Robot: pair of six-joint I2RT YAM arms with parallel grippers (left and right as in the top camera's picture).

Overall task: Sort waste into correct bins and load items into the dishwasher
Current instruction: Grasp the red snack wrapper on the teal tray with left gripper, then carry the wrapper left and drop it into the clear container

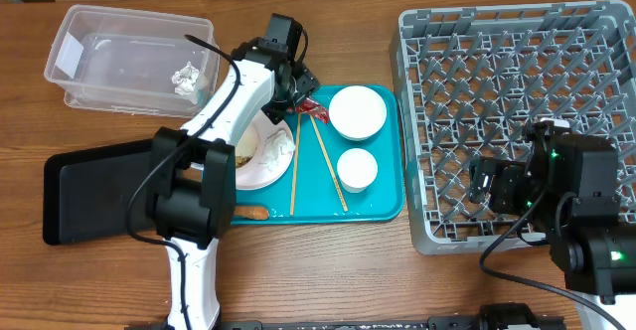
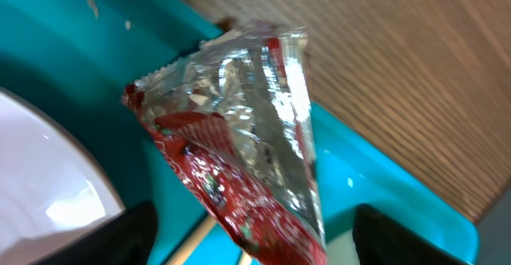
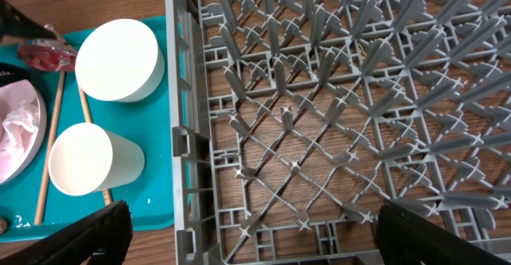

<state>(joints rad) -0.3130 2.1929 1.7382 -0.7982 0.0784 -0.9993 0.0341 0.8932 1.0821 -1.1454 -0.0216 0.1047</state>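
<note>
A red and silver wrapper (image 1: 310,104) lies at the far edge of the teal tray (image 1: 383,199). In the left wrist view the wrapper (image 2: 239,137) lies in the middle of the frame. My left gripper (image 1: 301,86) hangs right over it, open, with a finger on each side (image 2: 255,237). The tray also holds a white bowl (image 1: 357,112), a white cup (image 1: 357,169), two chopsticks (image 1: 295,166) and a plate (image 1: 253,171) with a crumpled napkin. My right gripper (image 1: 485,186) is open and empty above the front left of the grey dishwasher rack (image 1: 517,62), seen also in the right wrist view (image 3: 251,225).
A clear plastic bin (image 1: 119,57) with a crumpled paper (image 1: 186,77) stands at the back left. A black bin (image 1: 94,191) lies at the left. A small orange scrap (image 1: 250,212) sits at the tray's front edge.
</note>
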